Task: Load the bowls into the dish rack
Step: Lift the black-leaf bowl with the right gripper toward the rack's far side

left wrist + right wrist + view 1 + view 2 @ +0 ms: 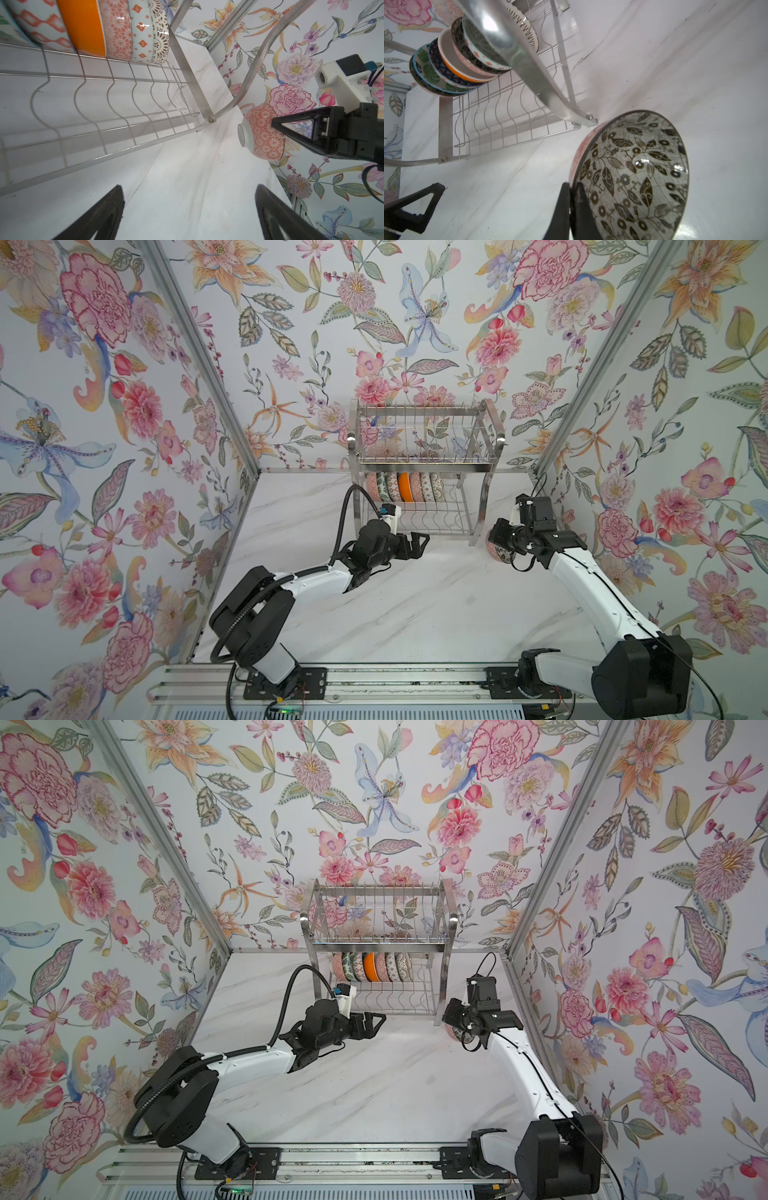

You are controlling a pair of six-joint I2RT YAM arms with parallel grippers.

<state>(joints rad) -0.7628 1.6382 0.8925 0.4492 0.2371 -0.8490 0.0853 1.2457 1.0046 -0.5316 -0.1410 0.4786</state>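
Where dish rack (424, 467) stands against back wall, both top views show broad bare marble-look tabletop (415, 605) before it; seven bowls (405, 488) on edge in lower tier, right end free. Left wrist: left gripper (191, 207) spread wide, empty, beside wavy steel wires. Right wrist: right gripper (572, 189) pinched tight on rim of eighth bowl (633, 170), glossy, leaf-printed, just beside rack's right foot.

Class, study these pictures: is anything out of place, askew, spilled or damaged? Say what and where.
Nothing is spilled or broken. One bowl is outside the dish rack, pinched at its rim by the right gripper beside the rack's right leg; the other bowls stand on edge in the lower tier.
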